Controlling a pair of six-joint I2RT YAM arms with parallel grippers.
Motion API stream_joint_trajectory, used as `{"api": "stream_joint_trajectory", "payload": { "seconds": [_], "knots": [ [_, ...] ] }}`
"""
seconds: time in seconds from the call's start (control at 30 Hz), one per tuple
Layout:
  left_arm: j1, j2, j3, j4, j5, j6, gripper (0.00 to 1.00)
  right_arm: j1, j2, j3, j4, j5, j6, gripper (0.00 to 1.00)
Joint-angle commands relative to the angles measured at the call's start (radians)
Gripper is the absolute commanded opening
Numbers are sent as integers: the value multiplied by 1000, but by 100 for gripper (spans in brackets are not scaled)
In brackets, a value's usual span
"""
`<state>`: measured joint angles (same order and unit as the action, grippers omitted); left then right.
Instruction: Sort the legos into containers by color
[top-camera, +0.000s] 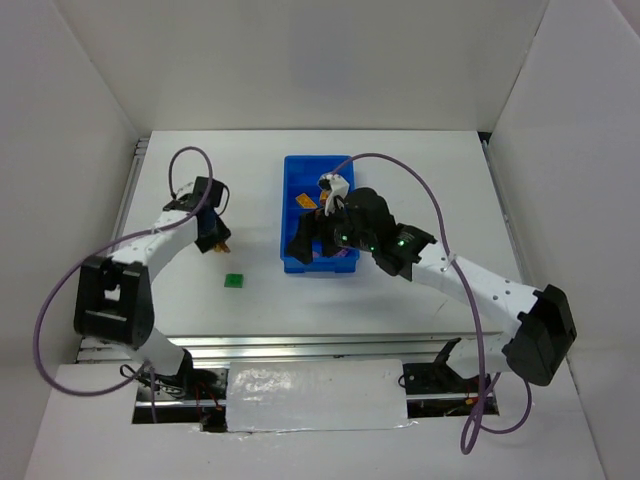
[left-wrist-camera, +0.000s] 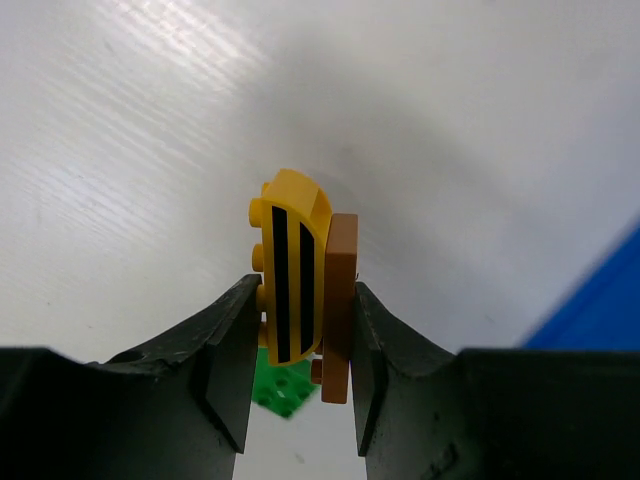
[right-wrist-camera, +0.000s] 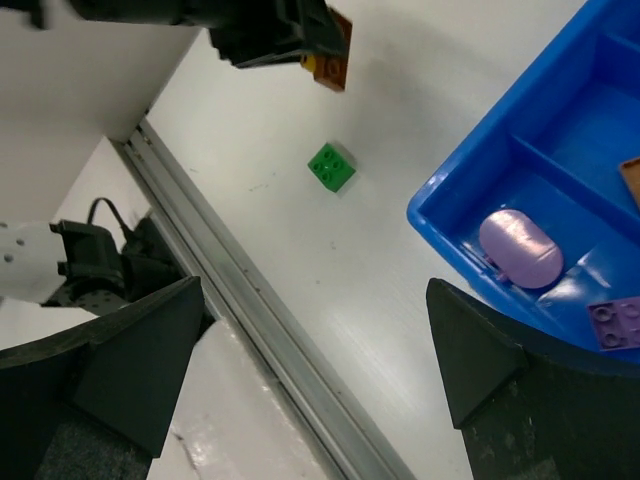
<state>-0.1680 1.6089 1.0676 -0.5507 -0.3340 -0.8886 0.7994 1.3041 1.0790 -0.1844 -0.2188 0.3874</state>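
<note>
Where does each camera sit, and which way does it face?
Top external: above and behind, facing down on table, blue tray, left arm, right arm.
Left wrist: on left arm, facing down past left gripper shut on yellow and brown legos.
Right wrist: on right arm, facing down past open right gripper.
Shared: green lego, all three.

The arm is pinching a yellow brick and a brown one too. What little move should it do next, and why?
Probably raise the left gripper straight up a little. Its jaws are shut on the yellow lego and the brown lego together, and the blue tray lies off to its right, so the bricks likely need height to clear the tray's wall.
</note>
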Motion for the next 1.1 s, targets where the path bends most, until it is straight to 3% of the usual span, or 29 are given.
{"api": "stream_joint_trajectory", "payload": {
  "seconds": [0.0,0.1,0.3,0.5,0.6,0.73,0.8,0.87,0.9,0.93,1.07],
  "knots": [
    [-51,-176,63,0,38,42,0,-8,18,-37,153,-42,173,100],
    [-116,-314,81,-28,75,27,0,15,0,-105,294,-31,286,100],
    [-238,-446,87,-8,188,-47,0,89,15,-123,425,146,358,99],
    [-352,-513,95,9,205,-121,0,126,17,-200,608,286,377,84],
    [-387,-524,110,-11,197,-130,0,155,72,-104,508,332,306,83],
    [-410,-527,130,-25,208,-128,0,158,89,-99,529,346,265,81],
    [-421,-537,127,-26,205,-133,0,158,81,-105,539,341,260,76],
    [-429,-540,121,-28,199,-139,0,162,72,-114,549,345,257,62],
    [-436,-540,118,-28,194,-139,0,165,69,-114,548,352,255,52],
    [-438,-541,117,-26,193,-141,0,165,69,-114,545,360,252,36],
    [-455,-532,121,-44,167,-139,0,178,75,-108,522,384,245,34]
  ]
}}
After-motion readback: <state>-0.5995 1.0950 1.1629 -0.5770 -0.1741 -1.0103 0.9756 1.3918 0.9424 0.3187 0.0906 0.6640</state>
